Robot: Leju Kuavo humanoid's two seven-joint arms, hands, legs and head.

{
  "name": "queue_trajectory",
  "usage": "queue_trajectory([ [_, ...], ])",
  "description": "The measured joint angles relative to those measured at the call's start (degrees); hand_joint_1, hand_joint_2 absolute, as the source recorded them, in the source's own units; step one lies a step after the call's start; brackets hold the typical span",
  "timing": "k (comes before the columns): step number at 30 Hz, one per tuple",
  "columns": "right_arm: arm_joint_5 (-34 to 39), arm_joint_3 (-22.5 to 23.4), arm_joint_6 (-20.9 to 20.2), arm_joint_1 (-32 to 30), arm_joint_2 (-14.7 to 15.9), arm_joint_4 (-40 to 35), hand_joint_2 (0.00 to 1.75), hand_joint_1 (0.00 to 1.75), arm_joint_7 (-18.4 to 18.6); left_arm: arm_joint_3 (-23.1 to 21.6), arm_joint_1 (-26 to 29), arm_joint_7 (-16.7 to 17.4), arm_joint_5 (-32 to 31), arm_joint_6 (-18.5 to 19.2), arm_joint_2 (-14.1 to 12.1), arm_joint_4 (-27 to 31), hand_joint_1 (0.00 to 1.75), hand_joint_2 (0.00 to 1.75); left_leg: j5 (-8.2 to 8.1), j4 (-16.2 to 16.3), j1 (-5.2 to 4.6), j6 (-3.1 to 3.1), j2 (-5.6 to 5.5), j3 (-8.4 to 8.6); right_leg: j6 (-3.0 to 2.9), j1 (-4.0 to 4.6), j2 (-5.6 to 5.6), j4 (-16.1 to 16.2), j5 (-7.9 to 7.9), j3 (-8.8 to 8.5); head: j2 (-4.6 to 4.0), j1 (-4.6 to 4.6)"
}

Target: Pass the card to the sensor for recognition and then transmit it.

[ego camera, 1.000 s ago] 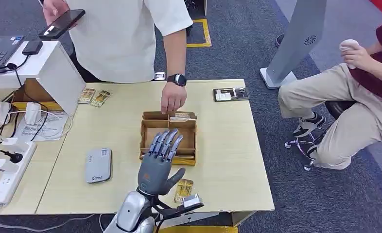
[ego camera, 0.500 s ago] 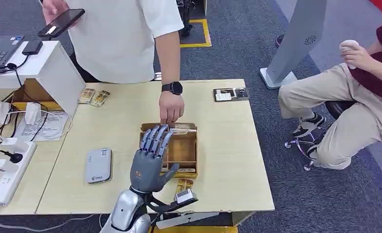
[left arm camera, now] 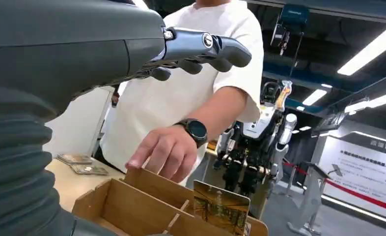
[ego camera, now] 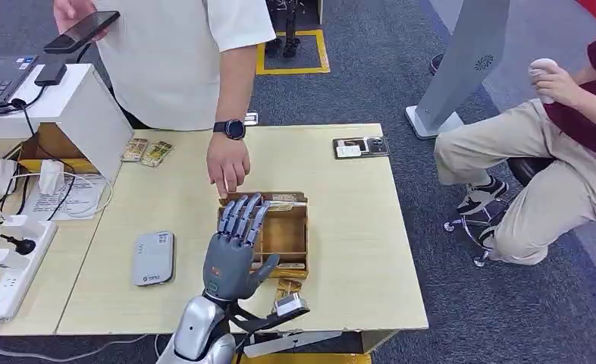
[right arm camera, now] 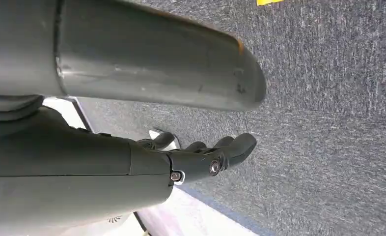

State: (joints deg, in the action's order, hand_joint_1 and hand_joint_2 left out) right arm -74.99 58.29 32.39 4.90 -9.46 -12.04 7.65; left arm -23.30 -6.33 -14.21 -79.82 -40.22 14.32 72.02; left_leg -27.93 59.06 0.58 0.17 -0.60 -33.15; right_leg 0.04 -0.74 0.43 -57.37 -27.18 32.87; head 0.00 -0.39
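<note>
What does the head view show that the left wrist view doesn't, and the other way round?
Head view alone: the grey flat sensor device on the pale wooden table, and a seated person in beige trousers. Left wrist view alone: a gold picture card standing upright in a compartment, and a white humanoid robot behind. Both: the open left hand over the brown wooden divided box, and the standing person's hand wearing a black watch.

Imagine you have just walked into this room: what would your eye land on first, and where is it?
First, the robot's left hand, fingers spread and empty, raised over the near left part of the wooden card box in the middle of the table. Next, the standing person's hand with a dark watch, reaching down to the box's far left corner. A gold card stands upright in the box.
</note>
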Motion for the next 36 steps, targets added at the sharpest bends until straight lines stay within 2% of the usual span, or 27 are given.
queue_trajectory([
  [9,-0.1,0.0,0.0,0.0,0.0,0.0,0.0,0.0,0.0,0.0,-0.7,1.8,-1.3,0.0,0.0,-0.3,0.0,1.75,0.0,0.0,0.0,0.0,0.0,0.01,0.0,0.0,0.0,0.0,0.0,0.0,0.0,0.0],
  [15,-0.6,0.0,-0.1,0.0,0.0,0.0,0.0,0.0,0.0,-1.9,-2.8,5.2,-1.9,0.0,-0.2,-2.5,0.0,1.75,0.0,0.0,0.0,0.0,0.0,0.01,0.0,0.0,0.0,0.0,0.0,0.0,0.0,0.0],
  [26,-1.2,0.0,-0.4,0.1,0.0,0.0,0.0,0.0,-0.2,-7.8,-9.1,11.8,-1.5,0.0,-0.9,-11.6,0.0,1.75,0.0,0.0,0.0,0.0,0.0,0.01,0.0,0.0,0.01,0.0,0.0,0.01,0.0,0.0],
  [36,-1.7,-0.4,-0.7,0.1,0.0,0.0,0.0,0.0,-0.3,-11.8,-13.5,12.7,-1.2,1.0,-0.4,-19.1,0.0,1.75,0.0,0.0,0.0,0.0,0.0,0.01,0.0,0.0,0.01,0.0,0.0,0.01,0.0,-0.02],
])
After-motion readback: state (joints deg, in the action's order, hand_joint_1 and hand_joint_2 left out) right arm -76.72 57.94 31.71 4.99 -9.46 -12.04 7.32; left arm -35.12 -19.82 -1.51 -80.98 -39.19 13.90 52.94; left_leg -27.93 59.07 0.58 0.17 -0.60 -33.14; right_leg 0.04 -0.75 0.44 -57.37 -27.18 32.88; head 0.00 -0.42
